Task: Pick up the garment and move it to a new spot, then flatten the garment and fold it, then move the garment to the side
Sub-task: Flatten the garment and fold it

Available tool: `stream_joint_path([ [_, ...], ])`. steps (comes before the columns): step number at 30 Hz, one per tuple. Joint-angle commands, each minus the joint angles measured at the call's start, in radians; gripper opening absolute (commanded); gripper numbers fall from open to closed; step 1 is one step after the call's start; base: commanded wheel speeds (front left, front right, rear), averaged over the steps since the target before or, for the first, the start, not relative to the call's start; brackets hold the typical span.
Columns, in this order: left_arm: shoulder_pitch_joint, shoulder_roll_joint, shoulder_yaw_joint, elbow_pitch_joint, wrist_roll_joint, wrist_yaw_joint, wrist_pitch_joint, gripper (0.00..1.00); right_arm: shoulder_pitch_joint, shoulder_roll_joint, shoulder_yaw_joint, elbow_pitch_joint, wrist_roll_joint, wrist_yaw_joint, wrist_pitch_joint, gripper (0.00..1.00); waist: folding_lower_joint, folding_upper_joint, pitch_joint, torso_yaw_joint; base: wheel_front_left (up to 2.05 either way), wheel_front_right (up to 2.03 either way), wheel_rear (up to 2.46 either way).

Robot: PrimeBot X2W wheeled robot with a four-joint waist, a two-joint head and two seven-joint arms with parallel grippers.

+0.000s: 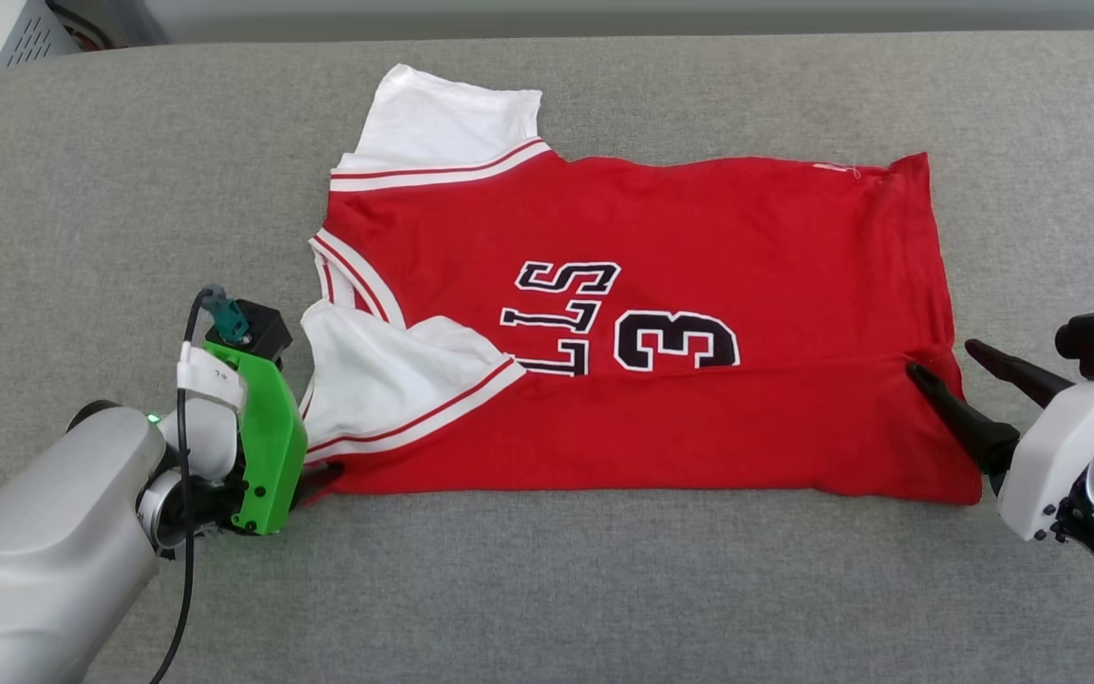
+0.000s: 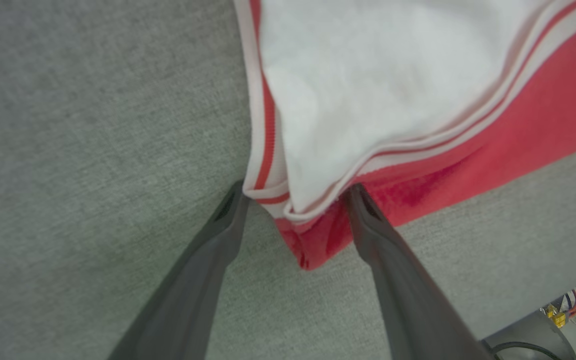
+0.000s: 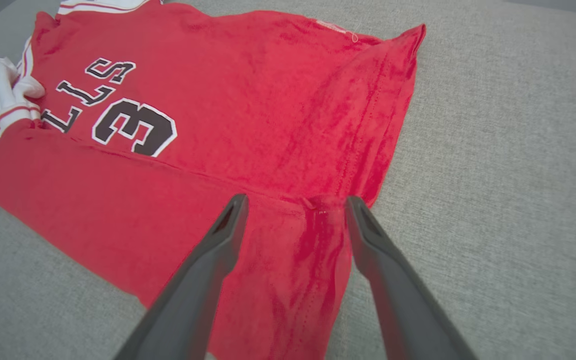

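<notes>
Garment with "LLS" and "3"

garment: lies flat on grey fabric surface, collar end to robot's left, hem to its right; near long edge is folded up over the lower part of the lettering
far sleeve: white, spread flat
near sleeve: white, folded onto the red body
left gripper: at garment's near-left corner, fingertips apart
right gripper: jaws apart at near-right hem; one finger above red cloth, other just off the hem
</notes>
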Motion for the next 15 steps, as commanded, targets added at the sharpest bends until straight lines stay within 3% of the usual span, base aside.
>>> stream_joint_path([
  [1,0.061,-0.041,-0.040,0.027,-0.010,-0.002,-0.016,0.00,-0.016,-0.008,0.000,-0.007,-0.021,-0.001,0.004,1.00,0.0000,-0.0001,-0.008,-0.001,0.00,0.00,0.00],
  [7,0.051,-0.019,-0.046,0.006,-0.019,-0.002,-0.117,0.00,-0.043,-0.067,-0.017,-0.059,-0.053,-0.001,0.040,1.00,0.0000,-0.0001,-0.048,0.007,0.00,0.00,0.00],
  [15,0.033,0.044,-0.053,-0.082,0.007,-0.002,-0.229,0.00,-0.067,-0.175,-0.039,-0.145,-0.043,-0.001,0.223,1.00,0.0000,-0.0001,-0.076,0.018,0.00,0.00,0.00],
])
